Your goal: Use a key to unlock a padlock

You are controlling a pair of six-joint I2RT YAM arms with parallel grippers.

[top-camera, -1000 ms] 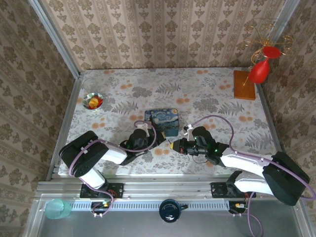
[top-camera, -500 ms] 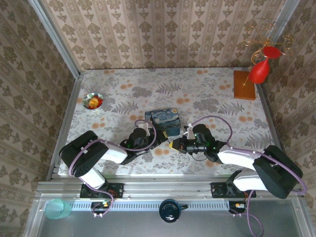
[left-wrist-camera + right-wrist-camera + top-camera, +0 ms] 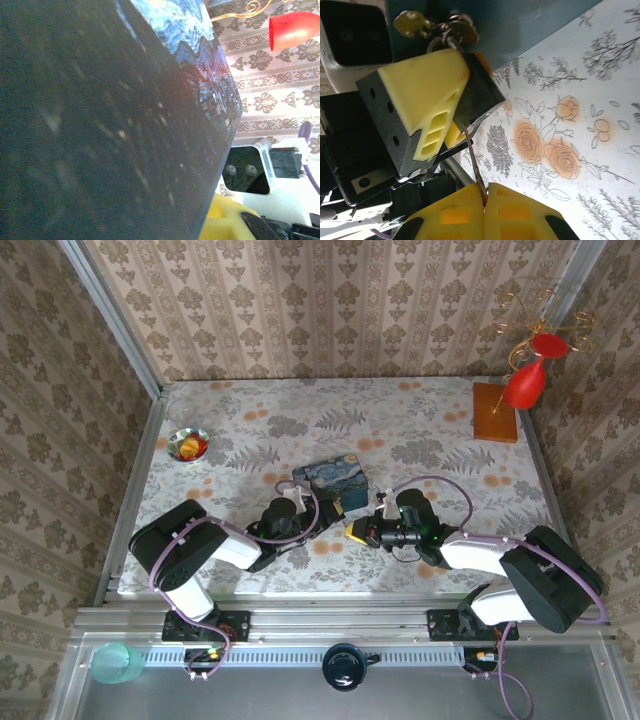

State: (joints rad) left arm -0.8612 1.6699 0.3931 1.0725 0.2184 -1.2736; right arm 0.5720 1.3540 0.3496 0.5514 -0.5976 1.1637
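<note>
My left gripper point(image 3: 312, 520) hangs low over the table in front of the blue tin point(image 3: 332, 480). In the right wrist view its yellow pads point(image 3: 425, 85) are shut on the small dark padlock point(image 3: 479, 97). A ring with a spare brass key point(image 3: 412, 22) hangs at the padlock's top. My right gripper point(image 3: 355, 531) faces it from the right. Its pads point(image 3: 455, 215) are shut on the key point(image 3: 472, 160), whose head is hidden between them. The thin blade points up, with its tip at the padlock's underside. The tin's dark side point(image 3: 100, 125) blocks most of the left wrist view.
A small shiny bowl point(image 3: 188, 444) sits at the far left. A wooden block point(image 3: 495, 412) with a red vase point(image 3: 525, 385) stands at the back right. Papered walls close in three sides. The metal rail point(image 3: 330, 608) runs along the near edge.
The right arm has drawn in and turned its gripper slightly. The left gripper has edged towards the tin, which has turned a little. Both grips are unchanged.
</note>
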